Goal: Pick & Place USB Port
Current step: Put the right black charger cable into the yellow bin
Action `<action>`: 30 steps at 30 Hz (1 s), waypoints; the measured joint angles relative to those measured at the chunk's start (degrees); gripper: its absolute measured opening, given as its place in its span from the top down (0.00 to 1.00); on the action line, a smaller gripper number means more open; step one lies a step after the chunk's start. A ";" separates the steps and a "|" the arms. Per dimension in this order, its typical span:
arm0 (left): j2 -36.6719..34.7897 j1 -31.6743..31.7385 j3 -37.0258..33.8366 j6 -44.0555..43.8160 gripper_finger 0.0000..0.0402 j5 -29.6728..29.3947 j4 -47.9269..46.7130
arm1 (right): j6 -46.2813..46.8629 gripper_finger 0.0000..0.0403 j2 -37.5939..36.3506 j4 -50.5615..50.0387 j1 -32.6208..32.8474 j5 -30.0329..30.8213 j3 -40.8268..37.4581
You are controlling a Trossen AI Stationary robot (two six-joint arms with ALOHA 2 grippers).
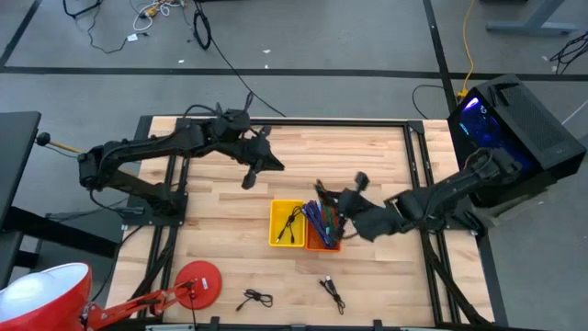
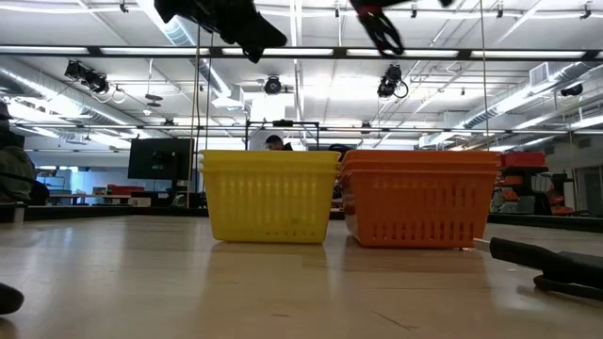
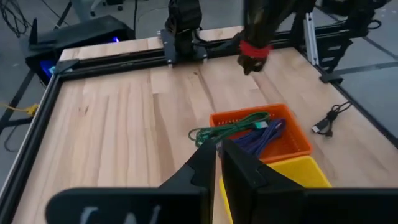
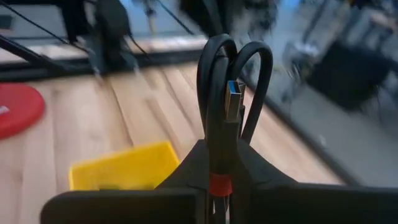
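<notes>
- Right gripper, right wrist view: fingers pinched on a looped black USB cable; its metal plug with blue insert stands upright between the loops, a red band lower on the cable. Behind it lie pale plank wood, a corner of the yellow basket and a red disc.
- Left gripper, left wrist view: dark, angular fingers nearly together with only a thin slit between, nothing held. Beyond them the orange basket holds green and blue-purple cables; a loose black cable lies on bare wood to one side.
- High view: butcher-block table framed by black rails. Left gripper hangs over open wood beyond the baskets; right gripper sits above the orange basket, which touches the yellow basket. Two black cables lie near the front edge, with the red disc at the left corner. Broad bare wood lies left and behind the baskets.
- Low view: both baskets are slotted plastic, side by side, the grippers well above their rims.
</notes>
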 joint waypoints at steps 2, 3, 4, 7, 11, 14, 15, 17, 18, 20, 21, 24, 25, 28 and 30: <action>0.88 -0.67 0.00 -0.04 0.92 -1.22 1.32 | -6.92 0.94 0.68 6.70 -1.71 -2.73 0.00; 1.22 -0.86 0.00 -0.02 0.92 -1.36 1.90 | -9.51 0.94 1.31 9.55 -2.45 -4.17 0.00; 1.52 -0.87 0.00 -0.06 0.92 -1.40 2.16 | -11.81 0.94 2.01 11.47 -3.15 -5.47 0.00; 2.12 -0.84 -0.02 -0.06 0.92 -1.31 2.30 | -16.64 0.94 3.91 15.72 -5.15 -8.23 0.00; 2.12 -0.84 -0.07 -0.21 0.92 3.67 3.46 | -20.54 0.94 4.84 19.74 -7.53 -11.32 0.00; 2.12 -0.87 -0.07 -1.42 0.92 8.41 5.49 | -22.39 0.94 4.87 20.79 -8.96 -11.63 0.00; 2.11 -0.91 -0.07 -1.61 0.92 9.10 6.05 | -22.88 0.94 4.86 21.19 -9.32 -11.87 0.00; 2.10 -1.22 -0.07 -2.82 0.92 9.44 6.75 | -23.50 0.94 4.84 22.22 -10.03 -12.89 0.00; 2.32 -1.42 -0.07 -3.35 0.91 9.12 7.26 | -23.52 0.94 4.82 22.39 -10.34 -14.21 0.00; 2.66 -1.90 -0.07 -4.00 0.89 8.66 8.26 | -23.73 0.94 4.82 22.49 -10.95 -16.18 0.00; 2.74 -2.08 -0.09 -4.10 0.87 8.65 8.35 | -24.11 0.94 4.82 22.47 -11.06 -16.24 0.00; 3.26 -2.82 -0.07 -4.12 0.79 8.65 9.62 | -24.57 0.94 4.82 22.59 -11.41 -15.86 0.00; 3.28 -2.98 -0.09 -4.07 0.76 8.66 9.52 | -24.57 0.94 4.82 22.61 -11.55 -15.87 0.00; 3.28 -3.64 -0.09 -4.35 0.66 8.16 9.89 | -24.59 0.94 4.80 22.65 -11.78 -15.86 0.00; 3.28 -4.10 -0.09 -4.52 0.60 8.01 9.95 | -24.78 0.94 4.80 22.73 -11.91 -15.87 0.00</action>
